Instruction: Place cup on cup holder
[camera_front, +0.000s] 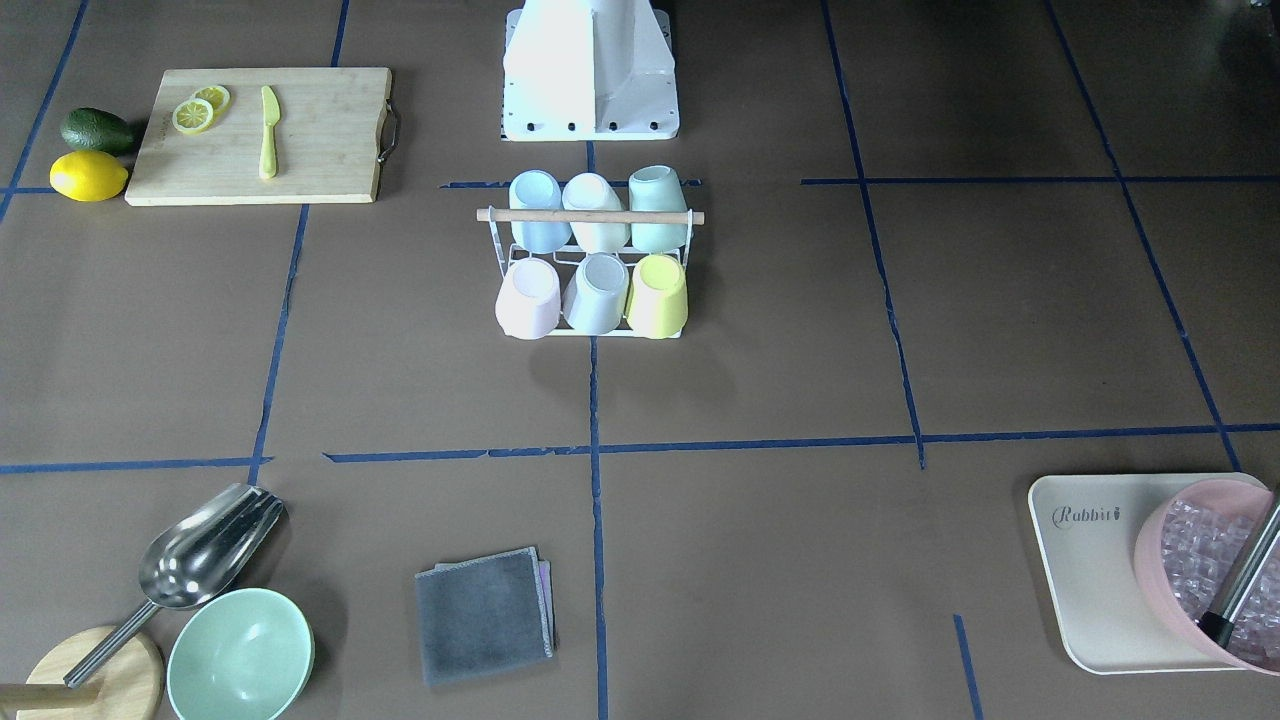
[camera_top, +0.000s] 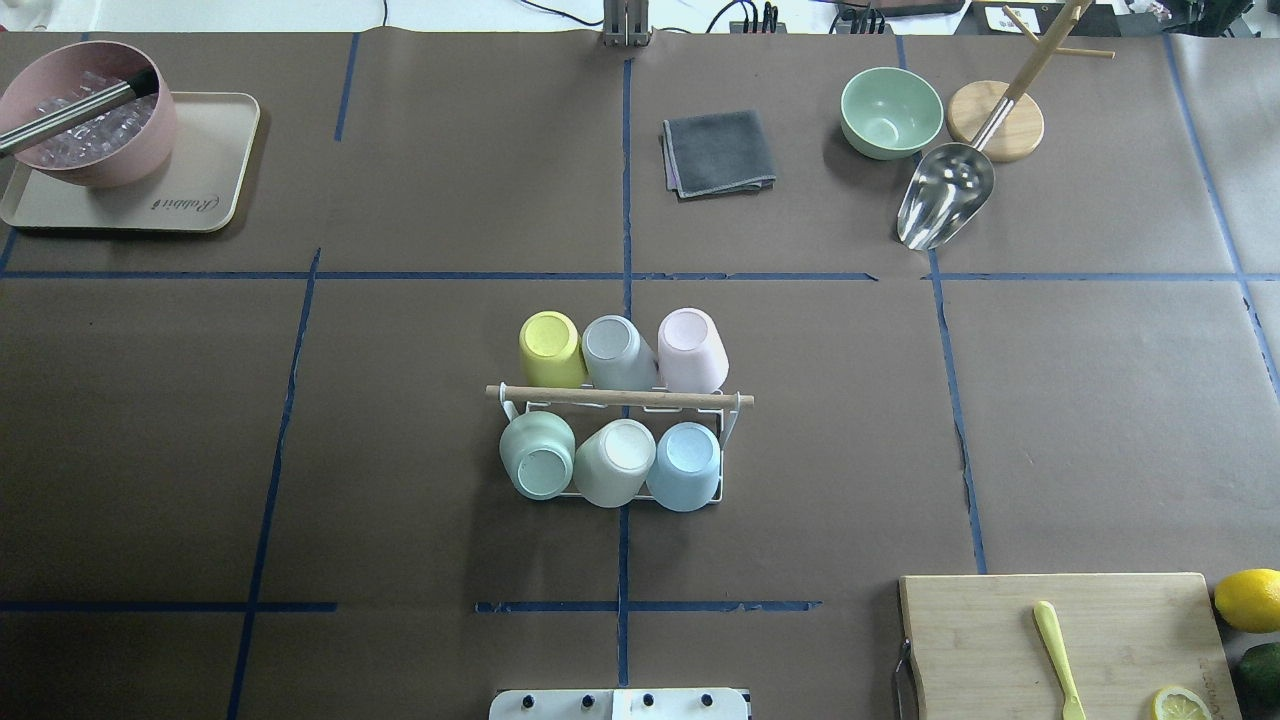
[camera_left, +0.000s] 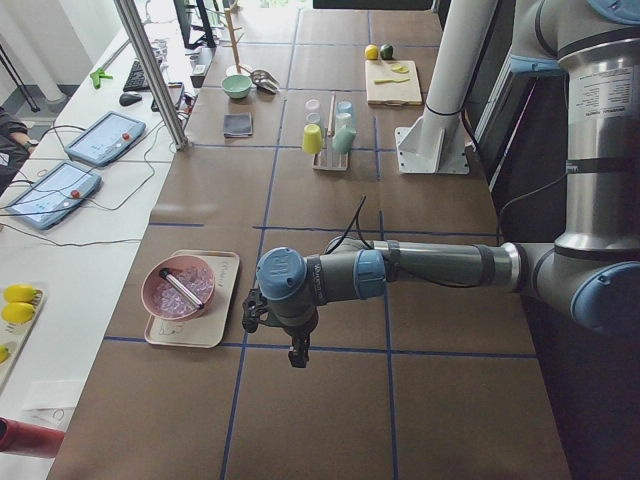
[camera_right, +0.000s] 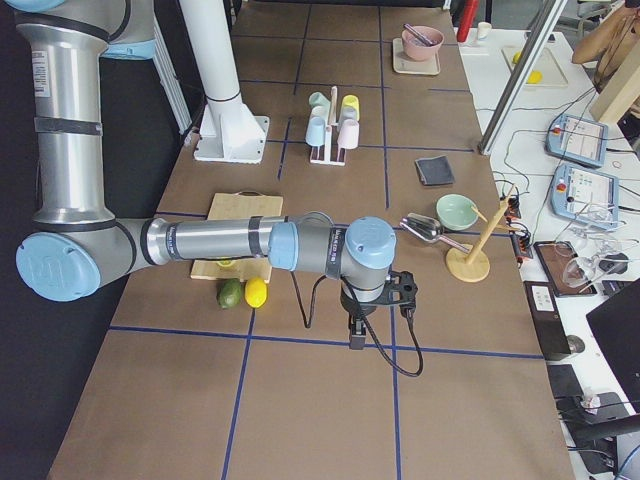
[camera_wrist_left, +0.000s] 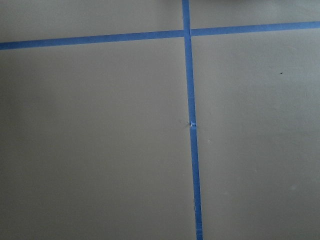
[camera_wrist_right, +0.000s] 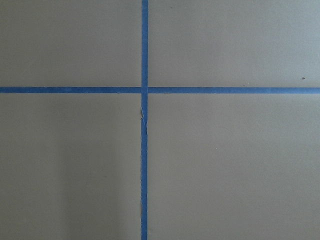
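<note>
The white wire cup holder (camera_top: 620, 397) with its wooden rod handle stands at the table's middle; it also shows in the front view (camera_front: 590, 216). Several cups hang upside down on it: yellow (camera_top: 551, 348), grey-blue (camera_top: 616, 352) and pink (camera_top: 691, 349) in the far row, green (camera_top: 537, 455), cream (camera_top: 615, 462) and light blue (camera_top: 686, 466) in the near row. My left gripper (camera_left: 298, 355) hangs over the table's left end. My right gripper (camera_right: 355, 338) hangs over the right end. I cannot tell whether either is open or shut. Both wrist views show only taped brown paper.
A pink bowl of ice (camera_top: 88, 115) sits on a beige tray (camera_top: 195, 200) at the far left. A grey cloth (camera_top: 718, 152), green bowl (camera_top: 890, 112), metal scoop (camera_top: 944, 197) and wooden stand (camera_top: 996, 120) lie far right. A cutting board (camera_top: 1060, 640), lemon (camera_top: 1248, 598) and avocado (camera_top: 1262, 668) are near right.
</note>
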